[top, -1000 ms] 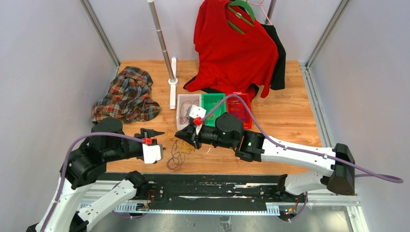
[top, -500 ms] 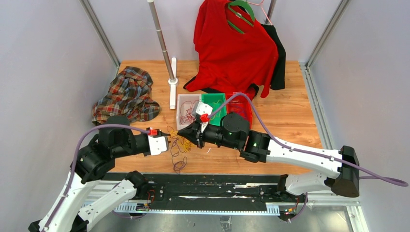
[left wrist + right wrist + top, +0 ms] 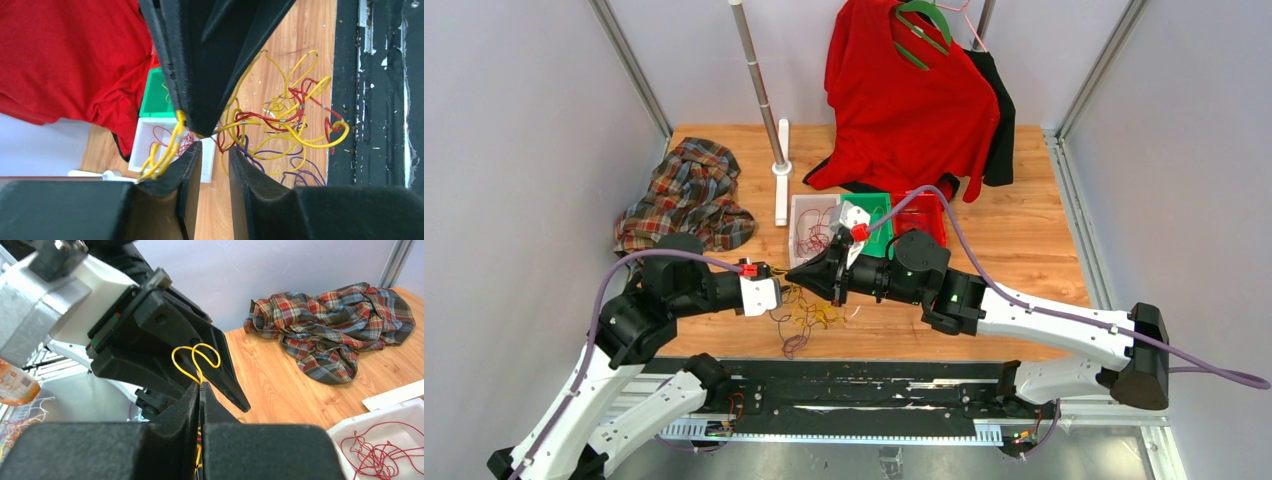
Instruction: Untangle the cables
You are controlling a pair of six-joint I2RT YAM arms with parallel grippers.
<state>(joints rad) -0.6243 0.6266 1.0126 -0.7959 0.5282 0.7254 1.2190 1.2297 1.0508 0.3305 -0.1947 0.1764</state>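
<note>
The cables (image 3: 804, 318) are a loose tangle of yellow, dark red and purple wires hanging above the wooden table near its front edge, also seen in the left wrist view (image 3: 285, 120). My right gripper (image 3: 792, 274) (image 3: 199, 385) hangs just above the tangle, shut on a yellow cable whose loop (image 3: 197, 357) sticks out past its tips. My left gripper (image 3: 782, 293) (image 3: 215, 147) faces it tip to tip. Its jaws stand narrowly apart with bare wood showing between them. A few yellow strands (image 3: 162, 152) drape over the outside of one finger.
White (image 3: 809, 225), green (image 3: 871, 212) and red (image 3: 924, 215) bins sit just behind the grippers; the white one holds red wires. A plaid shirt (image 3: 686, 195) lies at the left. A red shirt (image 3: 904, 100) hangs at the back beside a metal pole (image 3: 759, 85).
My left gripper has moved right until it meets the right gripper's tips, and its jaws have narrowed. The right gripper rose slightly with the yellow cable.
</note>
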